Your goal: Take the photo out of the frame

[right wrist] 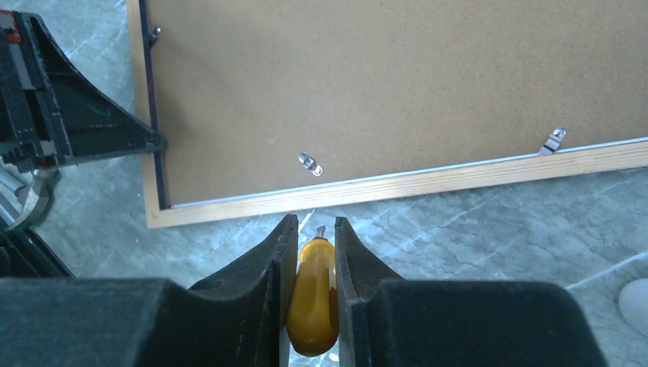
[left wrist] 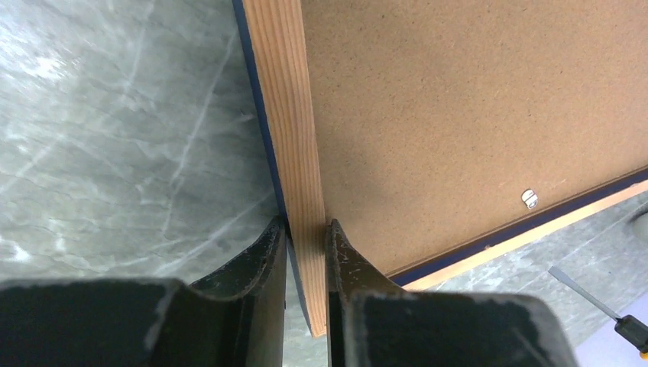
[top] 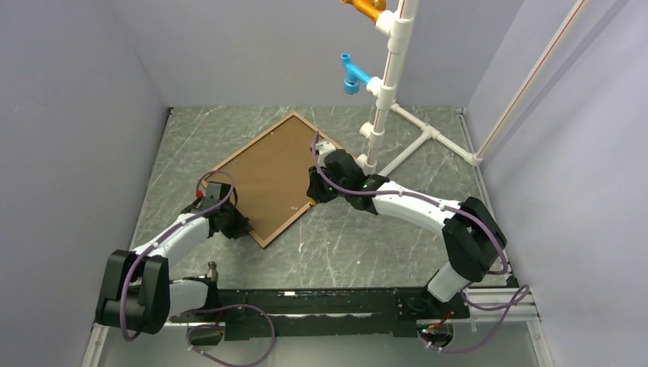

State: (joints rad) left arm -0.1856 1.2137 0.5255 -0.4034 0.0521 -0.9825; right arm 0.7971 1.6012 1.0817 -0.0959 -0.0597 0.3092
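The frame (left wrist: 290,138) lies face down on the marble table, its pale wooden rail with a navy edge around a brown backing board (top: 267,172). The photo itself is hidden under that board. My left gripper (left wrist: 306,225) is shut on the frame's rail close to its near corner, one finger outside and one on the board side; in the top view this gripper (top: 237,222) sits at that corner. My right gripper (right wrist: 315,223) is shut on a yellow screwdriver handle (right wrist: 313,298), its tip just short of the frame's long rail (right wrist: 428,182). Small metal clips (right wrist: 309,163) hold the board.
A white pipe stand (top: 386,99) with a blue fitting (top: 351,76) and an orange one (top: 365,8) rises at the back right, just behind the right arm. Grey walls close in on three sides. A black rail (top: 306,306) runs along the near edge.
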